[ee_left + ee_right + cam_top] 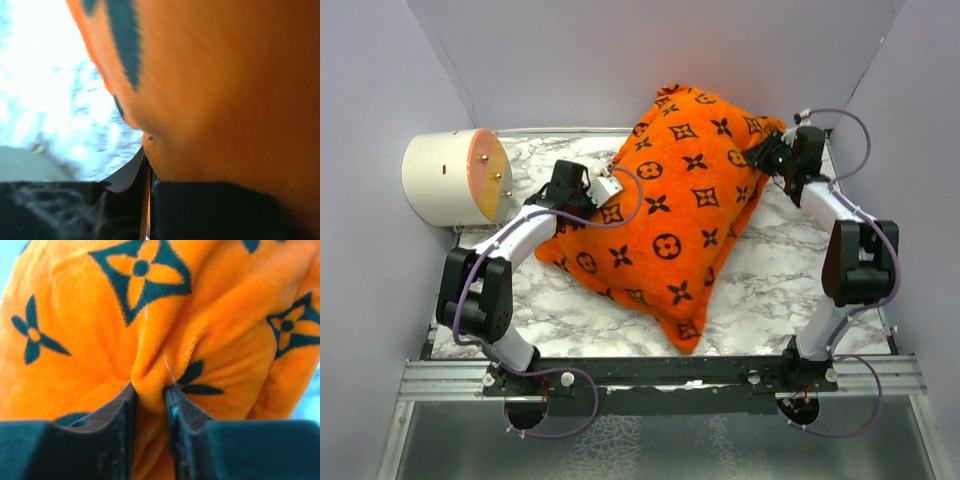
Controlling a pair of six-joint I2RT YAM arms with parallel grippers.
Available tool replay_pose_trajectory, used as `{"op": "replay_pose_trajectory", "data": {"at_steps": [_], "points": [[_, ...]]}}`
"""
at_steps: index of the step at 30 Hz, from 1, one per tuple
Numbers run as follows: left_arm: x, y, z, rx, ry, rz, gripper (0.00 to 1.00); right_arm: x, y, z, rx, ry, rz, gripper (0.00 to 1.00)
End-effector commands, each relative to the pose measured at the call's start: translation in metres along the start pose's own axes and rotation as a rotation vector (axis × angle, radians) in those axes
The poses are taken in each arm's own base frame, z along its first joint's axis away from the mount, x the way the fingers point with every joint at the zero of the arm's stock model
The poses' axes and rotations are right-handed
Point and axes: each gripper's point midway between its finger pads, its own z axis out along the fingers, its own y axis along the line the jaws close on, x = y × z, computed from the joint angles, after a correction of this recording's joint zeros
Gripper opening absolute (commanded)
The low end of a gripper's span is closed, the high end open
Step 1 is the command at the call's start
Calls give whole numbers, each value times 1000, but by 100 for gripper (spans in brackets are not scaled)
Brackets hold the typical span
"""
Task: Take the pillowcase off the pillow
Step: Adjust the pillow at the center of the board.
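Right pincer [149, 390] still closing and left pincer [147, 175] clamped on the pillowcase [680, 215].
Stuffed, it lies on the desk [770, 280]; we fear left's thin bite slipping, or right's fold trapping the pillow.

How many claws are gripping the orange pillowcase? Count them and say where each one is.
1. The left claw is shut on the pillowcase at its left edge. The right claw is still closing on a fold at its far right corner. Neither arm's claw is hidden.
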Motion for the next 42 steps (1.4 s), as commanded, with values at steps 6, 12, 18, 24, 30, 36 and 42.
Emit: {"op": "replay_pose_trajectory", "data": {"at_steps": [6, 12, 18, 24, 30, 36, 42], "points": [[-69, 158, -16, -439, 38, -203, 0, 107, -12, -102, 105, 83, 147, 1], [-102, 162, -60, -316, 18, -241, 44, 145, -7, -151, 119, 134, 143, 3], [-111, 134, -131, -237, -52, -207, 60, 154, 16, -182, 46, 180, 98, 10], [-57, 25, -153, 9, -5, -60, 64, 134, 36, -193, 23, 218, 8, 37], [18, -39, -126, 86, 136, -17, 64, 86, 43, -189, 99, 140, -35, 65], [31, -40, -101, 46, 151, -39, 62, 61, 21, -166, 223, 86, -32, 76], [31, -12, -70, -89, 170, -51, 54, 79, 9, -149, 222, 140, 12, 76]]}}
